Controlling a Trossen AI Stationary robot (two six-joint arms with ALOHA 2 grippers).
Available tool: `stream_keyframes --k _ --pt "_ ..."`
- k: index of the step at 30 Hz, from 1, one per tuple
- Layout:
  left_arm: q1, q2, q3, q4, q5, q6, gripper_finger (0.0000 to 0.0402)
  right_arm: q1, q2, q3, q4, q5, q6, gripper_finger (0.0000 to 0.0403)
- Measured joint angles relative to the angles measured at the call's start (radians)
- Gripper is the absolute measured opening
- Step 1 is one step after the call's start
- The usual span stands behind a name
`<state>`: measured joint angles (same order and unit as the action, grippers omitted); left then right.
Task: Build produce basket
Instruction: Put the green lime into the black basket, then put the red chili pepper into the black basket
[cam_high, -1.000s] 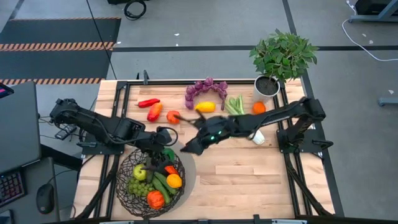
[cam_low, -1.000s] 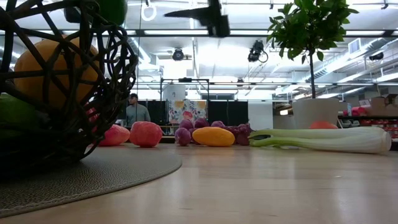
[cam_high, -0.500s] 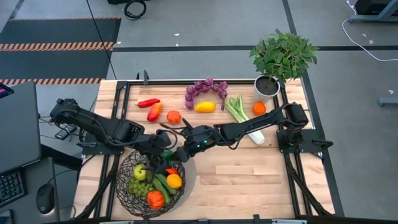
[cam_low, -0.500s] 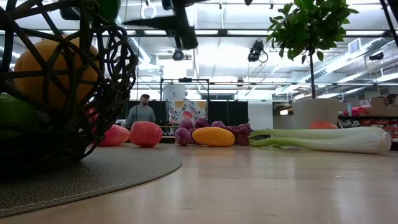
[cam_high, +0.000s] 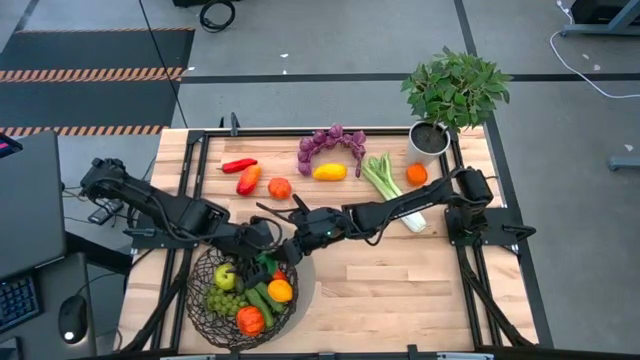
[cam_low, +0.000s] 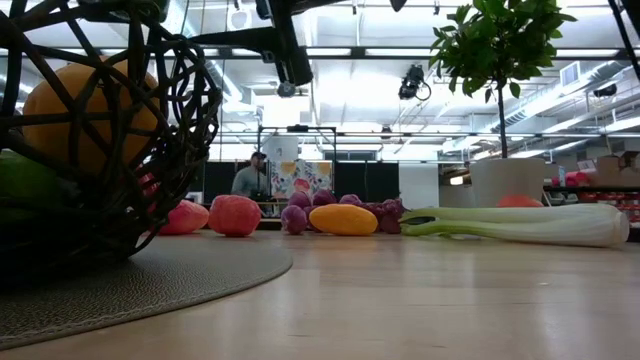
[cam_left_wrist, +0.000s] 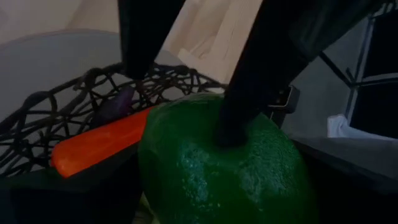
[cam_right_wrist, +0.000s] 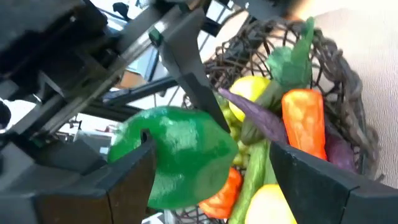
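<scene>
Your left gripper (cam_high: 262, 243) hangs over the far rim of the basket (cam_high: 205, 300), jaws clamped on a green pepper (cam_right_wrist: 180, 152). Your right gripper (cam_high: 285, 232) sits just beside it, jaws spread, empty. Celery and lemon (cam_high: 330, 172) lie on the table (cam_high: 400, 280).

- Two dark, near-black jointed arms, slim links between bulkier rounded joints.
- Left gripper (cam_high: 262, 247): two flat, black, blade-like fingers (cam_left_wrist: 144, 37).
- Right gripper (cam_high: 283, 243): same dark build, broad matte-black fingers (cam_right_wrist: 323, 180) with squared edges.
- Small green light glowing on right forearm.
- Black frame rails at each arm's base.
</scene>
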<state>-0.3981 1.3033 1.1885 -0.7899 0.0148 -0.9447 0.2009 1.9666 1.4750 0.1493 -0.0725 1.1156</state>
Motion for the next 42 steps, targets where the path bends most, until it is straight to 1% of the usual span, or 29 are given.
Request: stream_keyframes --k 7,13,15,17,19,21,23,26,29,33,37,40,42 --pt "0.023 0.002 0.000 -0.009 -0.015 0.002 0.0357 0.013 0.008 0.001 -0.010 0.000 0.001 0.0315" --pt "0.052 0.002 -0.001 0.021 -0.021 -0.009 0.0357 0.013 0.008 0.000 -0.010 0.009 -0.016 0.0315" --pt "0.054 0.002 -0.001 0.043 -0.064 -0.010 0.0357 0.013 0.008 0.003 -0.022 -0.009 -0.031 0.0315" --pt "0.054 0.001 0.002 0.057 -0.063 0.012 0.0357 0.015 0.014 -0.002 -0.036 -0.006 -0.037 0.0314" --pt "0.053 0.000 0.002 0.064 -0.087 0.021 0.0357 0.016 0.020 -0.004 -0.052 -0.022 -0.043 0.0314" --pt "0.065 -0.004 0.003 0.069 -0.067 0.031 0.0357 0.020 0.019 -0.005 -0.059 -0.021 -0.039 0.0314" --pt "0.070 -0.005 0.004 0.063 -0.078 0.029 0.0357 0.017 0.018 -0.005 -0.067 -0.026 -0.044 0.0314" --pt "0.072 -0.005 0.004 0.057 -0.066 0.019 0.0357 0.014 0.018 -0.005 -0.070 -0.028 -0.045 0.0314" --pt "0.071 -0.012 0.004 0.019 -0.062 0.017 0.0357 0.002 0.016 -0.005 -0.072 -0.059 -0.040 0.0314" --pt "0.093 -0.051 0.003 -0.088 -0.064 0.021 0.0357 -0.032 0.008 -0.003 -0.074 -0.127 -0.041 0.0314" --pt "0.159 -0.112 0.003 -0.179 -0.080 0.039 0.0357 -0.080 -0.004 -0.001 -0.154 -0.211 -0.089 0.0310" --pt "0.217 -0.150 0.002 -0.228 -0.102 0.066 0.0357 -0.123 -0.015 -0.002 -0.225 -0.248 -0.145 0.0307" --pt "0.257 -0.171 0.002 -0.242 -0.113 0.096 0.0357 -0.150 -0.023 -0.002 -0.233 -0.271 -0.183 0.0305"
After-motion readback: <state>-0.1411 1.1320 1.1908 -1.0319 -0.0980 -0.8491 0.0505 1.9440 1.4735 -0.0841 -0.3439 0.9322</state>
